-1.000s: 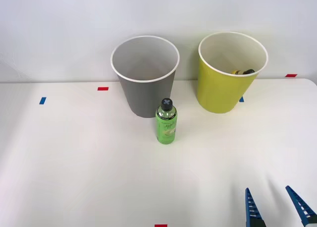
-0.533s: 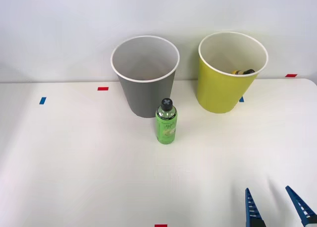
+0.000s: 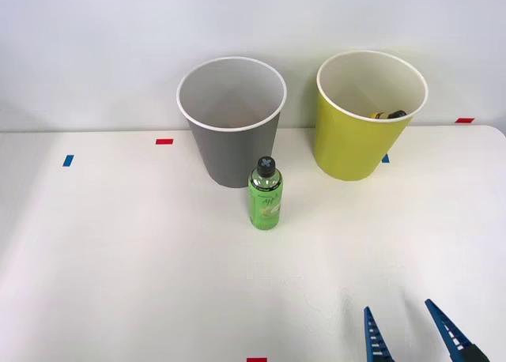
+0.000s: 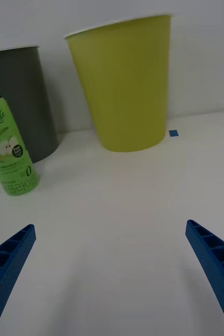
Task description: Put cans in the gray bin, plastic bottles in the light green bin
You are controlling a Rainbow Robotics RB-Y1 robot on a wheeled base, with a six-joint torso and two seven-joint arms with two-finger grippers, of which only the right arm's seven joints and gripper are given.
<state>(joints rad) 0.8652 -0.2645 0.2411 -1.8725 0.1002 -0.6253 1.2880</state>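
**Green bottle awaiting pickup**

Front view: upright green-labelled clear plastic bottle just near of tall gray bin; lime bin far right; blue ribbed gripper near right, spread, empty.

Wrist view: bottle off-centre; best centred between fingers before closing mid-body.

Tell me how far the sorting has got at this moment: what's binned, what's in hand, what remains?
Done: one bottle already lies inside the light green bin, its black cap and yellow label peeking over the rim. In hand: nothing; the right gripper is open and empty, low over the table's near edge. Left: the green bottle stands upright on the table just in front of the gray bin and needs to go in the light green bin.
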